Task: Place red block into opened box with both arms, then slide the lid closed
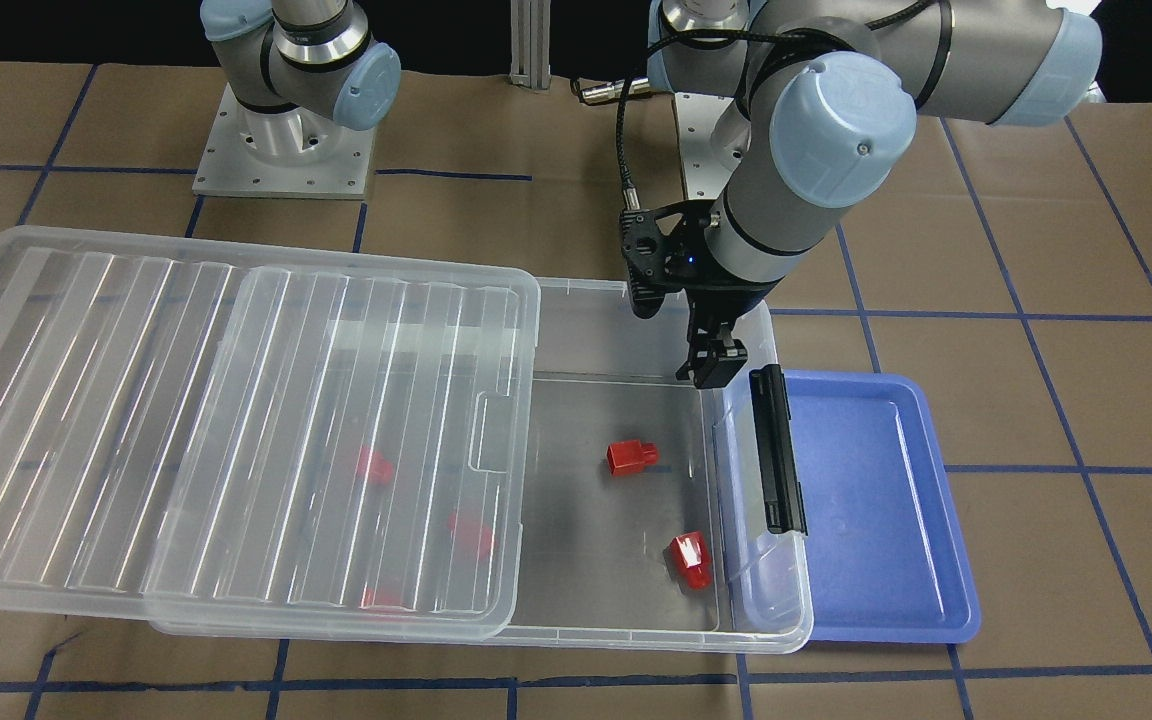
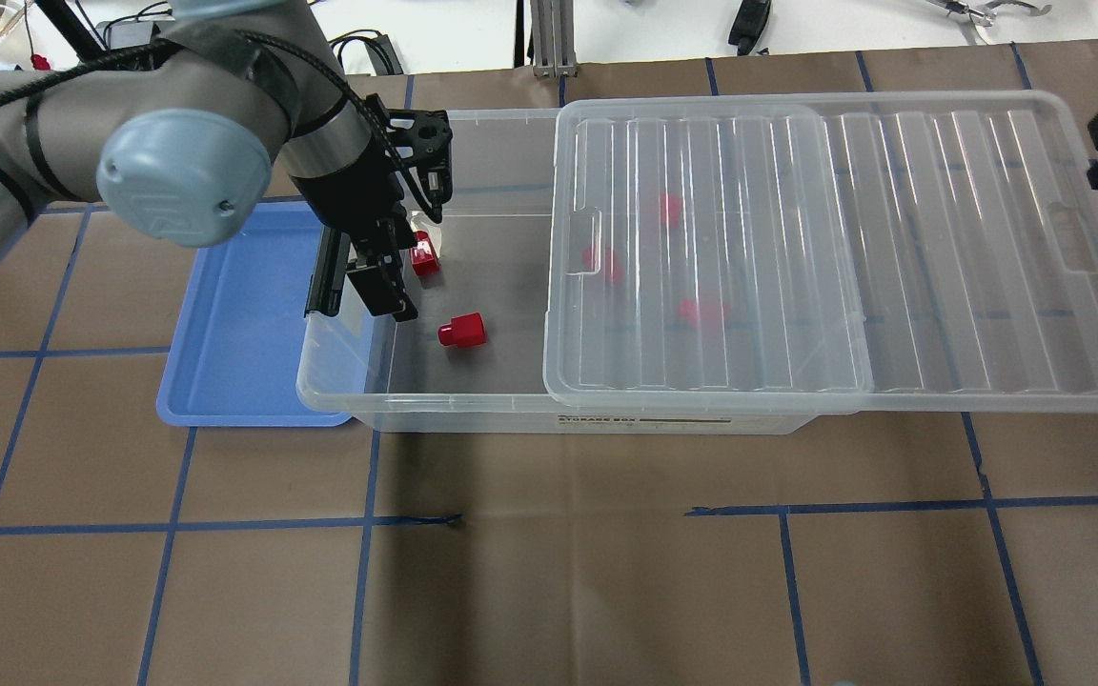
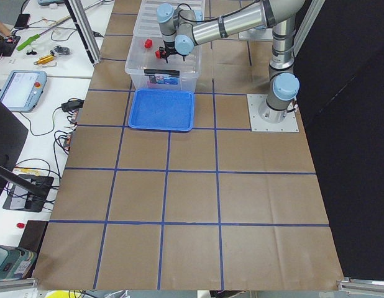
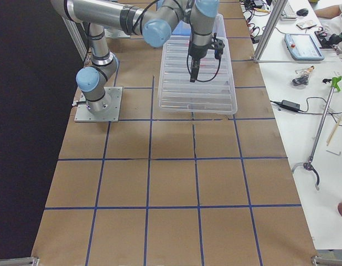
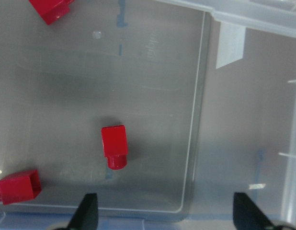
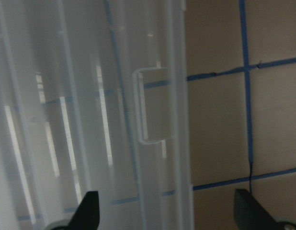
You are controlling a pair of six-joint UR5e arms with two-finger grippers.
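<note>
The clear box (image 1: pixel 636 292) lies across the table with its lid (image 1: pixel 236 430) slid partway off, so the end by the black latch bar (image 1: pixel 781 450) is uncovered. On that bare floor lies the red block (image 1: pixel 631 457) (image 2: pixel 461 330) (image 5: pixel 114 146), stub toward the latch end. My left gripper (image 1: pixel 711 368) (image 2: pixel 382 291) (image 5: pixel 165 211) hangs open and empty above the box's latch end. My right gripper (image 6: pixel 165 211) is open over the lid's far end, near its recessed tab (image 6: pixel 155 105).
A second red piece (image 1: pixel 691 558) (image 2: pixel 423 257) lies close to the latch wall, and several more show dimly under the lid. A blue tray (image 1: pixel 876 500) (image 2: pixel 244 314) sits against the latch end. The lid overhangs the box on my right side.
</note>
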